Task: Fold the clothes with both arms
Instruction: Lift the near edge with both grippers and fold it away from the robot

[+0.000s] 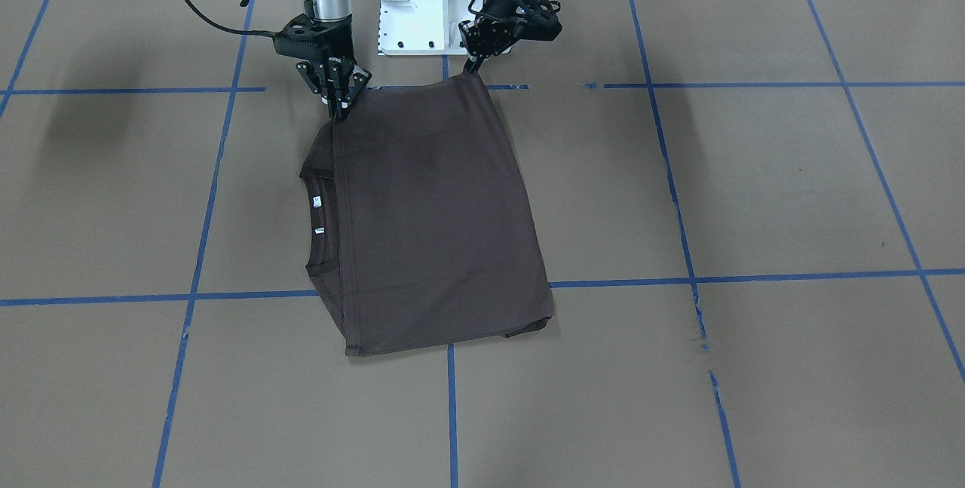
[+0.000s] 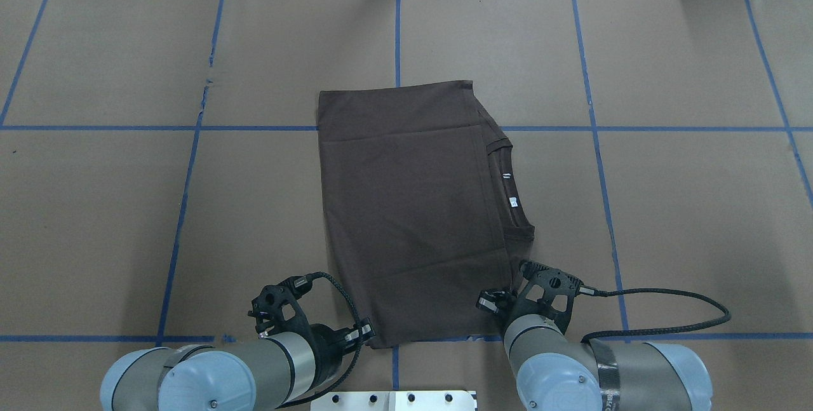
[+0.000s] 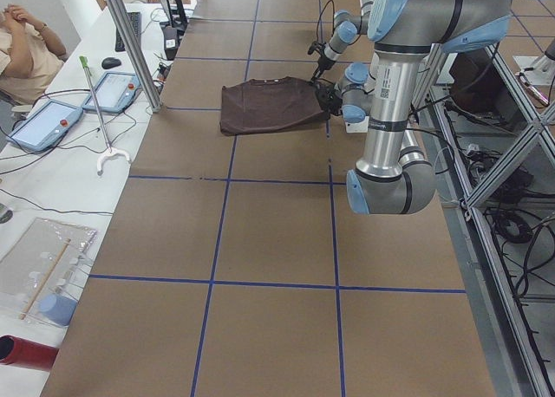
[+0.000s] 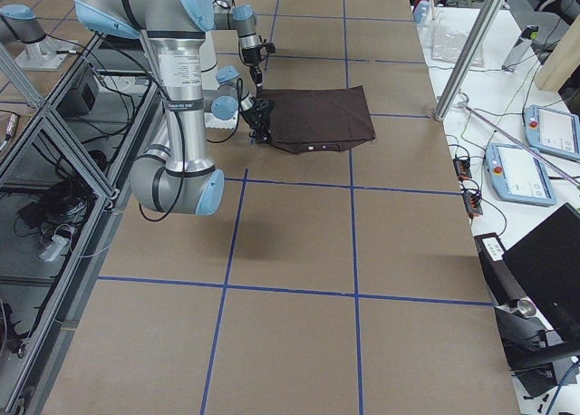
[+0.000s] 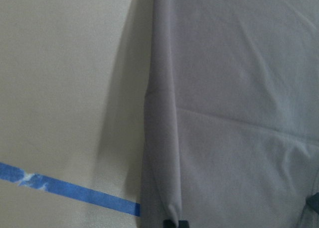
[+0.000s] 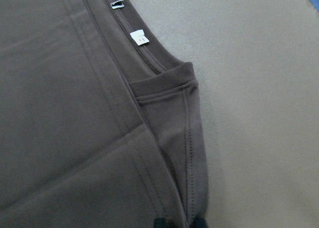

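At the T-shirt's near corners, my left hand [image 1: 473, 69] grips and my right hand [image 1: 338, 107] is closing on thin cloth, which may slip. Farther out it lies folded on the counter [image 1: 754, 186]; uneven lifting could skew those layers.

One T-shirt [image 2: 413, 208], two arms [image 2: 279, 360] [image 2: 546, 347], two claws [image 1: 474, 64] [image 1: 338, 105]

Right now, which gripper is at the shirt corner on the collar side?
The right gripper: its corner of the shirt lies beside the collar; the left gripper holds the plain side.
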Controlling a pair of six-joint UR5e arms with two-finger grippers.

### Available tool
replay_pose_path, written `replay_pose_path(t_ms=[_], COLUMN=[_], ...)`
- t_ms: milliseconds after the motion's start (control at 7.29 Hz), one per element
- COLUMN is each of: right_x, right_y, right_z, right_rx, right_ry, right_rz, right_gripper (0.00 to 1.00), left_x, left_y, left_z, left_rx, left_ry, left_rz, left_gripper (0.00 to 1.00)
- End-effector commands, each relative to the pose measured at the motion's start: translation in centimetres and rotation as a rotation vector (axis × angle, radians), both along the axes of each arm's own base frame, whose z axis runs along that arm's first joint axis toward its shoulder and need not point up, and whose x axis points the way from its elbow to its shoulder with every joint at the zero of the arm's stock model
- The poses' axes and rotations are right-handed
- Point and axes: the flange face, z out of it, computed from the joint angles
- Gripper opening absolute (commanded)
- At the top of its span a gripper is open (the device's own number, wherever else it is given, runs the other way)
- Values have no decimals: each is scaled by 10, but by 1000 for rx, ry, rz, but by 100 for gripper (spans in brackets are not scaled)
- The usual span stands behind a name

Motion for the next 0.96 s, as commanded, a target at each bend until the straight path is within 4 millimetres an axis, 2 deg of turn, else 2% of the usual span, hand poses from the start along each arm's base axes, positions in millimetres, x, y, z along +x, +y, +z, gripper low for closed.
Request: replay_pose_path(t_ms=[0,137,275,412,549,686,824], right_x=[1,2,6,24,48,86,123], right_y=[0,0,0,-2,-1,4,18], right_z=[-1,-4,-11,-38,-65,-97,-123], right_rx=[0,1,1,3,2,-7,-34], right_ry=[-1,-8,-23,-83,-105,-125,-146], right_rz=[0,0,-2,-1,-2,-11,-48], right_gripper=[0,0,0,0,0,0,0], left_x=[0,-3,-18,-47,-80,-124,-171], left_y=[1,0,0,-8,-22,-16,-7], left_z=[-1,-4,-17,-40,-62,-90,-115], left_rx=[0,2,16,5,-20,-29,-37], left_ry=[1,9,31,88,74,57,41], left_rz=[2,1,8,44,75,90,99], left_gripper=[0,0,0,0,0,0,0])
